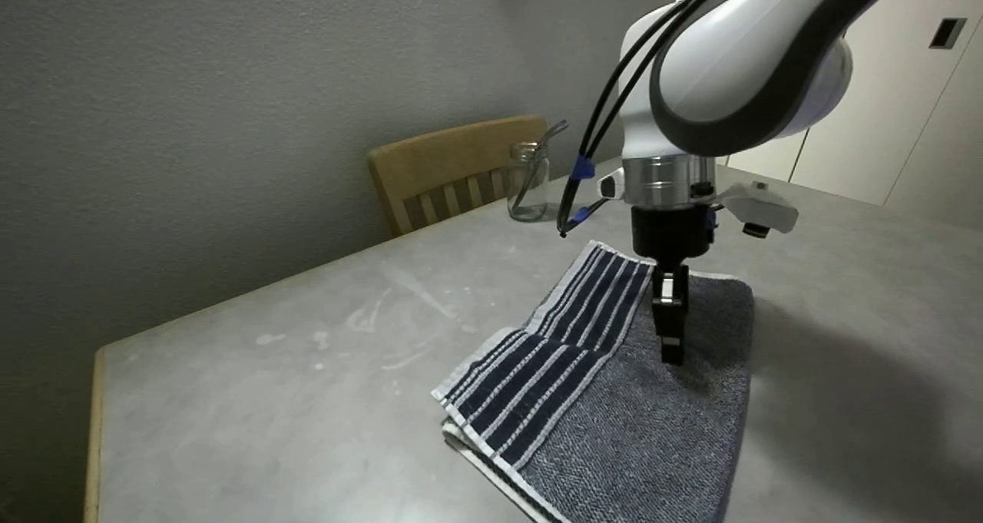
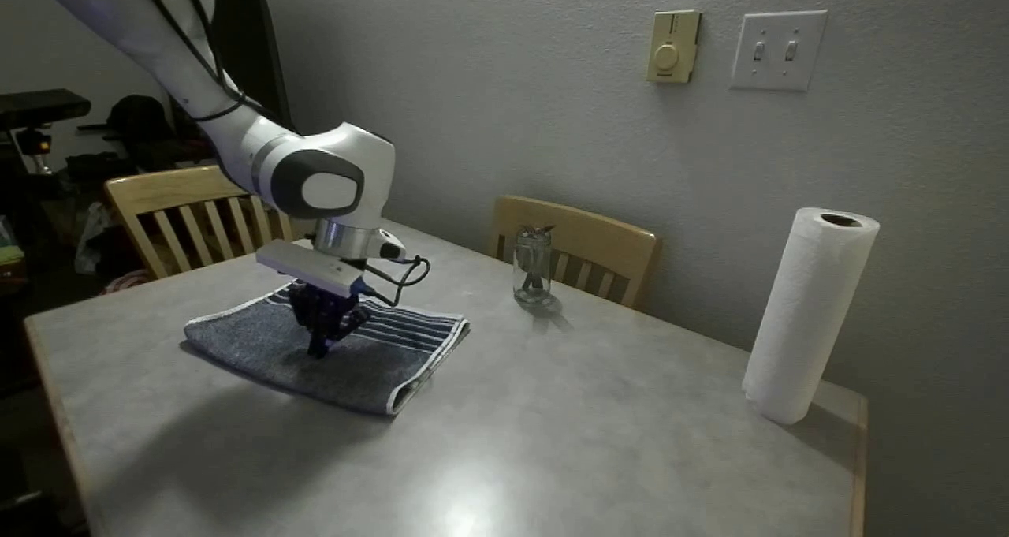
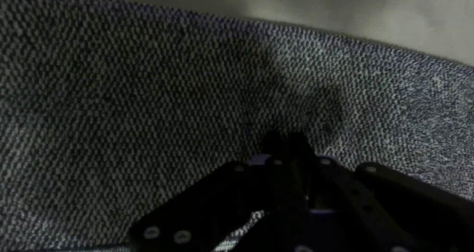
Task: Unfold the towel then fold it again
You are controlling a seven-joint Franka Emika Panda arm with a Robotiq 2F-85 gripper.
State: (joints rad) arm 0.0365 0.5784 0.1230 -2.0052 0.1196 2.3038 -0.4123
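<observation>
The dark grey-blue towel (image 1: 630, 431) lies folded on the table, its white-striped end turned toward the wall side. Stacked layers with pale trim show along one edge of the towel (image 2: 406, 395). My gripper (image 1: 672, 352) points down at a slight tilt over the plain grey part, tips very low above the cloth or just touching it; which one is hard to tell. In the wrist view the fingers of my gripper (image 3: 284, 136) are drawn together, with only a narrow slit at the tips and no cloth visibly pinched. Around the tips the towel (image 3: 148, 96) looks flat, darkened by shadow.
A glass jar (image 1: 528, 193) holding thin utensils stands at the table's wall side, before a wooden chair (image 1: 453, 162). A white paper towel roll (image 2: 812, 316) stands near the far corner of the table (image 2: 591, 442). Another chair (image 2: 197, 206) stands behind the arm.
</observation>
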